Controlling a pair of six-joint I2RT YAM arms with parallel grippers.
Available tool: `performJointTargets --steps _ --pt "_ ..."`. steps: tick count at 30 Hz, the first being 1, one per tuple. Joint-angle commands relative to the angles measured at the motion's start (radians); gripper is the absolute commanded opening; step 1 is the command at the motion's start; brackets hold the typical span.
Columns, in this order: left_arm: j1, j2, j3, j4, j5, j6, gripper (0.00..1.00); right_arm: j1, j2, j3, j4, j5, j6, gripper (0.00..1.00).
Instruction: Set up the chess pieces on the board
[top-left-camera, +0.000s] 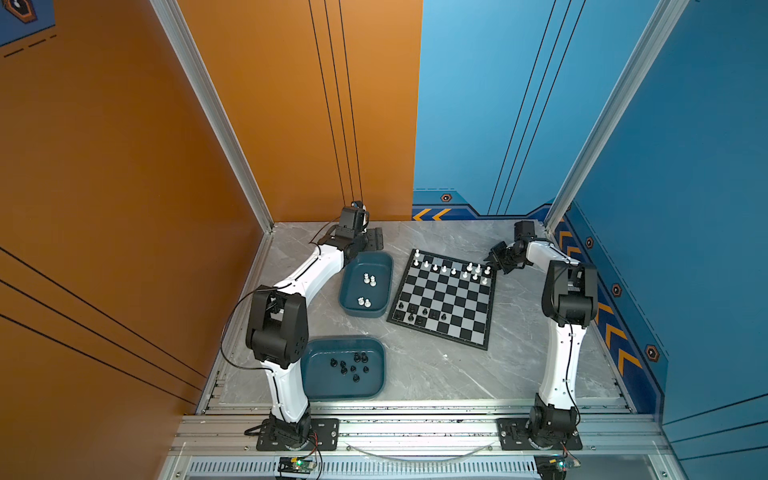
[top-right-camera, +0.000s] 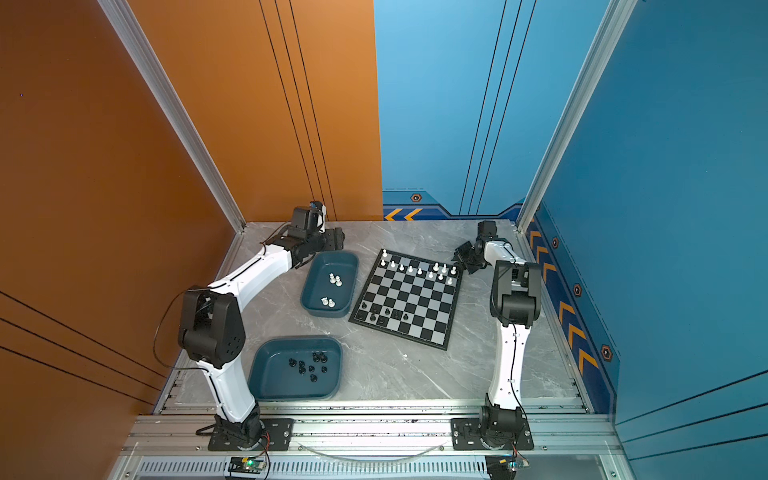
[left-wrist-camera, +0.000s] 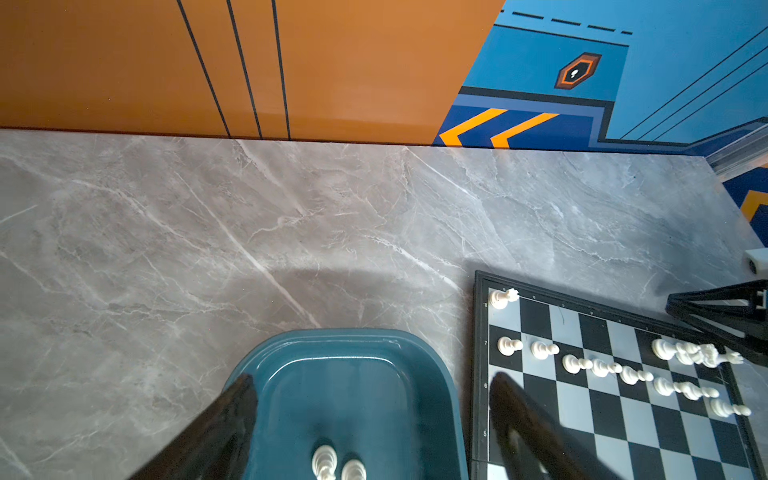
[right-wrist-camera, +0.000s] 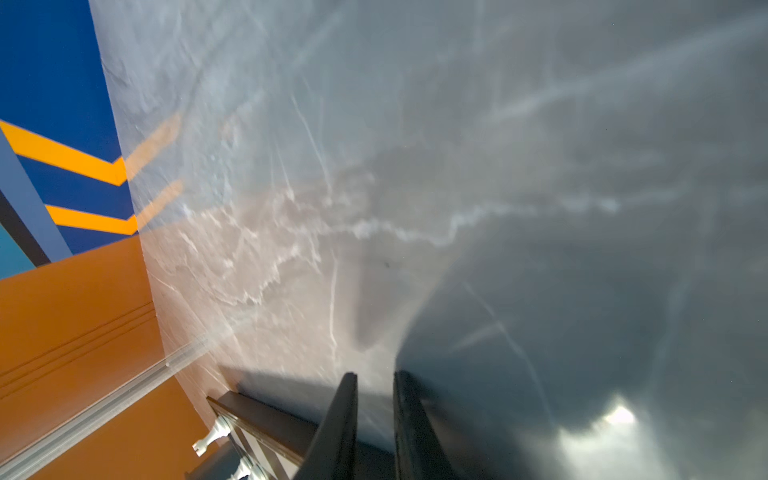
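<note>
The board (top-left-camera: 444, 307) (top-right-camera: 411, 307) lies at an angle in the middle of the table. White chess pieces (top-left-camera: 444, 269) (left-wrist-camera: 602, 368) stand along its far rows, and a few black ones (top-left-camera: 411, 309) at its near left corner. More white pieces (top-left-camera: 369, 279) (left-wrist-camera: 328, 461) lie in the far teal tray (top-left-camera: 374, 266). Black pieces (top-left-camera: 353, 368) lie in the near tray (top-left-camera: 328, 386). My left gripper (top-left-camera: 374, 245) (left-wrist-camera: 372, 399) is open and empty above the far tray's back end. My right gripper (top-left-camera: 490, 259) (right-wrist-camera: 376, 395) hovers at the board's far right corner, nearly shut, with nothing between its fingers.
The orange wall and blue wall stand close behind both grippers. A metal post (top-left-camera: 582, 174) rises at the back right corner. In the right wrist view the board's corner (right-wrist-camera: 266, 415) and a white piece (right-wrist-camera: 212, 436) sit beside the fingers.
</note>
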Motion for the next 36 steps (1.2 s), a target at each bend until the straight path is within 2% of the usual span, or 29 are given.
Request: performJointTargets --steps 1,8,12,16,18,20,21,22,27,36 --pt "0.008 -0.063 -0.041 0.021 0.023 -0.009 0.89 0.014 0.012 -0.121 -0.099 0.051 -0.017 0.20" --pt "0.006 -0.140 -0.128 0.040 0.020 -0.005 0.89 0.009 -0.058 -0.235 -0.049 0.059 -0.032 0.21" --pt "0.007 -0.172 -0.155 0.044 0.012 0.003 0.90 -0.009 -0.083 -0.232 -0.030 0.059 -0.034 0.28" --pt "0.007 -0.194 -0.158 0.040 0.000 0.016 0.91 -0.043 -0.113 -0.170 -0.048 0.075 -0.055 0.48" --pt "0.006 -0.202 -0.156 0.037 -0.007 0.020 0.91 -0.062 -0.130 -0.132 -0.070 0.090 -0.070 0.61" --pt "0.007 -0.209 -0.151 0.030 -0.015 0.026 0.92 -0.085 -0.154 -0.098 -0.089 0.110 -0.083 0.79" --pt "0.007 -0.211 -0.150 0.028 -0.020 0.027 0.92 -0.095 -0.166 -0.087 -0.092 0.116 -0.087 0.93" --pt "0.007 -0.215 -0.150 0.027 -0.022 0.030 0.92 -0.105 -0.178 -0.077 -0.098 0.122 -0.089 1.00" --pt "0.006 -0.228 -0.152 0.011 -0.028 0.040 0.92 -0.135 -0.226 -0.074 -0.131 0.129 -0.104 1.00" --pt "0.016 -0.257 -0.218 -0.004 -0.023 0.106 0.93 -0.052 -0.547 -0.248 -0.246 0.282 -0.250 1.00"
